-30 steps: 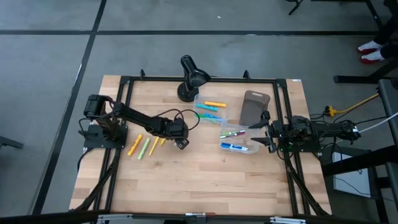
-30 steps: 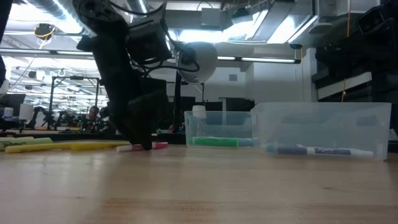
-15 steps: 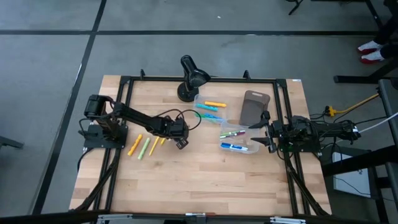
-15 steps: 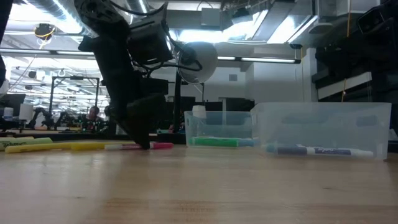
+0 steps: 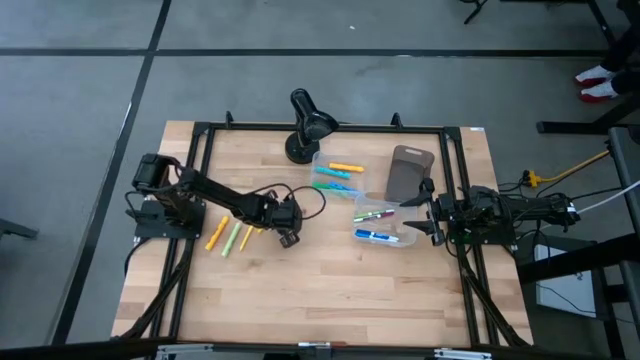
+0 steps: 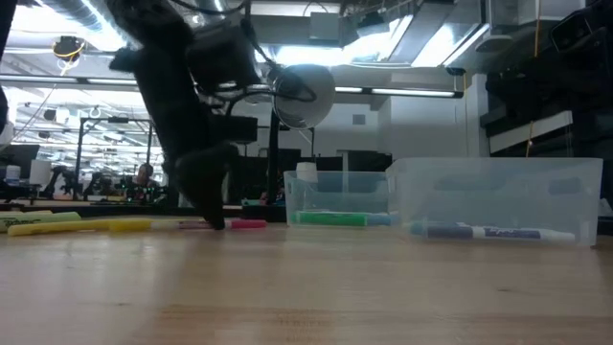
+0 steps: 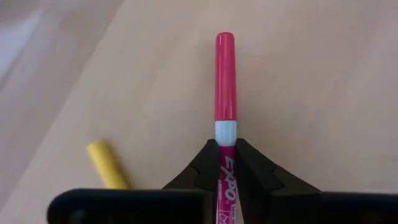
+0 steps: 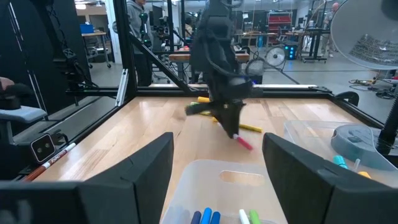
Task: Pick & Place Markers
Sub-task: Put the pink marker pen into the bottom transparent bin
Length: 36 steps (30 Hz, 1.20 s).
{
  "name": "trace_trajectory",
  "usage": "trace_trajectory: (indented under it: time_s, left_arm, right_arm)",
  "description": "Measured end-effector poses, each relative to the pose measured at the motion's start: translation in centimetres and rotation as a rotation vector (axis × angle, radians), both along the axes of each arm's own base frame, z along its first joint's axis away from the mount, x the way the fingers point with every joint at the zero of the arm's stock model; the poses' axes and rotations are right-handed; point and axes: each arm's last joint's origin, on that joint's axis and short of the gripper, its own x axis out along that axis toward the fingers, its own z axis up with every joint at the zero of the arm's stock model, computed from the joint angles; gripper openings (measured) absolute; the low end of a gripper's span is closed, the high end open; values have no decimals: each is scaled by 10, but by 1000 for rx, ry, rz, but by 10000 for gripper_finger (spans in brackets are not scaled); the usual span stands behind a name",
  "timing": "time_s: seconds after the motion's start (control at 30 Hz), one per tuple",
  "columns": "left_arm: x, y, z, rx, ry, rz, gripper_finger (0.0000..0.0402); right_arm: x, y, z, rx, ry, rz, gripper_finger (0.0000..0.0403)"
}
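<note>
A pink marker [image 7: 224, 74] lies between the fingers of my left gripper [image 7: 224, 149], which is shut on it left of the table's middle [image 5: 287, 238]. In the low view the marker [image 6: 244, 224] sits level at table height. Orange [image 5: 215, 233], green [image 5: 232, 238] and yellow [image 5: 248, 235] markers lie flat on the wood just left of that gripper. Two clear bins [image 5: 340, 175] [image 5: 380, 228] hold more markers. My right gripper [image 8: 217, 149] stands open at the table's right [image 5: 428, 218], above the nearer bin's edge. My left gripper pinches the pink marker's barrel [image 7: 225, 180] between its two fingers, just behind the white collar of the cap. The fingers come from above, slanting down, and lie across the marker. The marker stays level at table height; whether it still touches the wood I cannot tell.
A black desk lamp [image 5: 305, 125] stands at the far edge and a grey-brown tray [image 5: 408, 172] lies at the far right. A black frame [image 5: 200, 150] runs around the table. Bare wood spreads along the near half [image 5: 320, 290].
My left gripper has shifted a little toward the table's near edge and left, staying down at the pink marker. In the low view its tips look narrower now than a second ago. The marker has stayed level at table height.
</note>
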Motion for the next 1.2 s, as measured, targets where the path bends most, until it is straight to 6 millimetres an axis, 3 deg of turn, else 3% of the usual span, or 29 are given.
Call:
trace_trajectory:
  time_s: [0.4, 0.67, 1.2]
  left_arm:
    - [30, -28, 53, 110, -243, -167, 26]
    - [51, -37, 83, 190, -442, -293, 26]
    - [74, -38, 106, 277, -755, -394, 26]
  right_arm:
    - [0, 0, 0, 0, 0, 0, 244]
    - [0, 0, 0, 0, 0, 0, 244]
    - [0, 0, 0, 0, 0, 0, 244]
